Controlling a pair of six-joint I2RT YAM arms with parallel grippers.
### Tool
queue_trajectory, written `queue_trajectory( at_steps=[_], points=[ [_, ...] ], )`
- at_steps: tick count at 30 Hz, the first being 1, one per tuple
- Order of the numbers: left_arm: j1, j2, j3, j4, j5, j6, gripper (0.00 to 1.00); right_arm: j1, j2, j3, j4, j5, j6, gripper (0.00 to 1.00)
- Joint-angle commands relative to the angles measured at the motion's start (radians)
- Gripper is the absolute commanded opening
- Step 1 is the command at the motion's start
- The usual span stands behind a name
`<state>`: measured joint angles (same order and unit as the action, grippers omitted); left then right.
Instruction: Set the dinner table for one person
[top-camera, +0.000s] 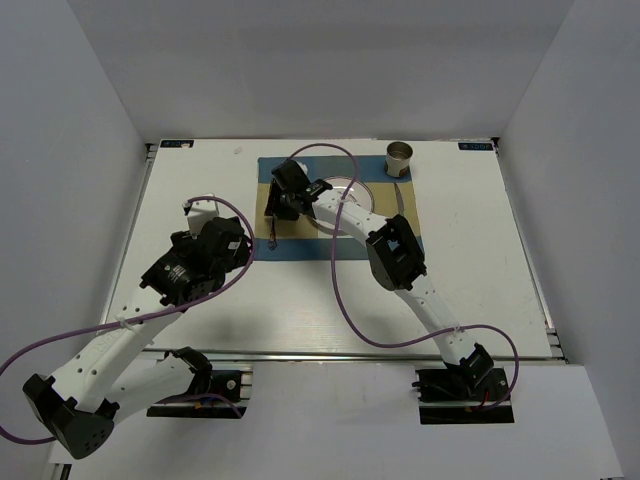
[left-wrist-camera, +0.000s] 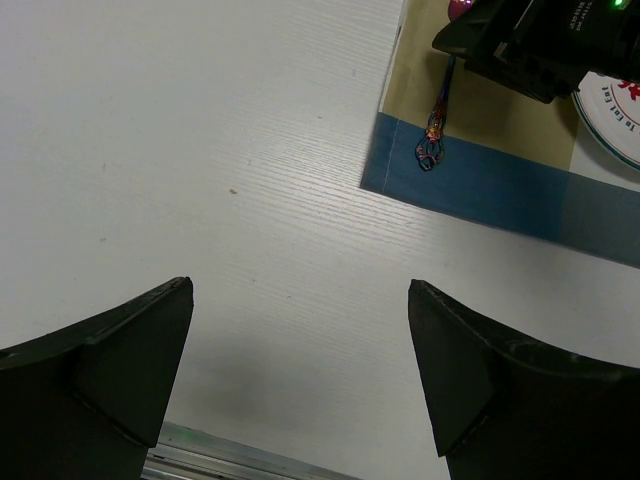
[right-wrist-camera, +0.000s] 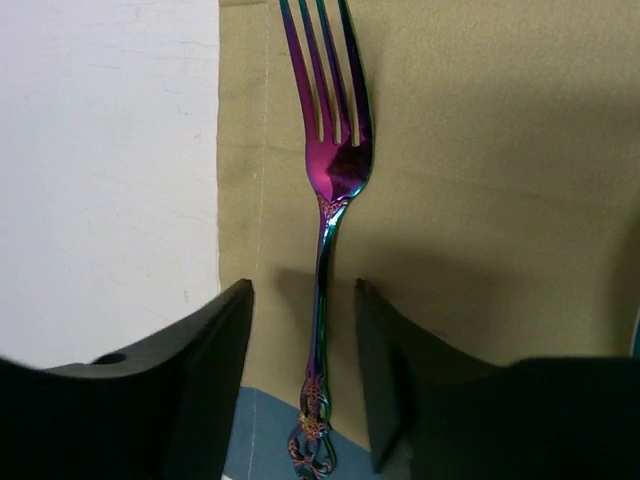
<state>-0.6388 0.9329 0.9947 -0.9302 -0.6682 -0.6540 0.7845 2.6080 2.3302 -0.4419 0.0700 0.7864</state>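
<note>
The white dinner table (top-camera: 470, 280) carries a blue-and-tan placemat (top-camera: 300, 247) at the back centre. An iridescent fork (right-wrist-camera: 335, 170) lies flat on the mat's tan left strip, tines pointing away. My right gripper (right-wrist-camera: 303, 288) is open and straddles the fork's handle, with a gap on each side. In the top view it (top-camera: 283, 208) hangs over the mat's left part, and the fork's handle end (top-camera: 272, 238) shows below it. My left gripper (left-wrist-camera: 300, 288) is open and empty over bare table left of the mat, also seen from above (top-camera: 203, 214).
A white plate (top-camera: 345, 192) sits mid-mat, with a thin dark utensil (top-camera: 397, 198) to its right. A metal cup (top-camera: 399, 158) stands at the mat's back right corner. A silver rail (left-wrist-camera: 230, 457) runs below the left fingers. The plate's rim (left-wrist-camera: 612, 110) and the right gripper's body (left-wrist-camera: 530, 40) show in the left wrist view.
</note>
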Motion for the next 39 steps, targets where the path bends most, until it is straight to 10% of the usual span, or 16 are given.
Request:
queue_trajectory(
  at_steps=[1, 2, 3, 8, 21, 39],
  points=[
    [0.002, -0.017, -0.004, 0.014, -0.004, 0.004, 0.98, -0.002, -0.037, 0.021, 0.04, -0.012, 0.014, 0.55],
    [0.002, -0.017, -0.002, 0.005, -0.02, 0.001, 0.98, -0.004, -0.076, 0.006, 0.043, -0.012, 0.011, 0.83],
    [0.002, -0.019, -0.001, -0.001, -0.028, -0.012, 0.98, -0.004, -0.101, 0.0, 0.046, -0.013, 0.007, 0.89],
    [0.002, -0.042, 0.009, -0.053, -0.085, -0.067, 0.98, -0.011, -0.377, -0.075, 0.023, 0.06, -0.126, 0.89],
    [0.002, -0.02, 0.163, -0.199, -0.153, -0.099, 0.98, -0.024, -1.449, -1.05, -0.265, 0.686, -0.36, 0.89],
    [0.002, -0.135, 0.351, -0.444, -0.154, -0.107, 0.98, -0.021, -1.938, -1.023, -0.819, 0.725, -0.243, 0.89]
  ],
)
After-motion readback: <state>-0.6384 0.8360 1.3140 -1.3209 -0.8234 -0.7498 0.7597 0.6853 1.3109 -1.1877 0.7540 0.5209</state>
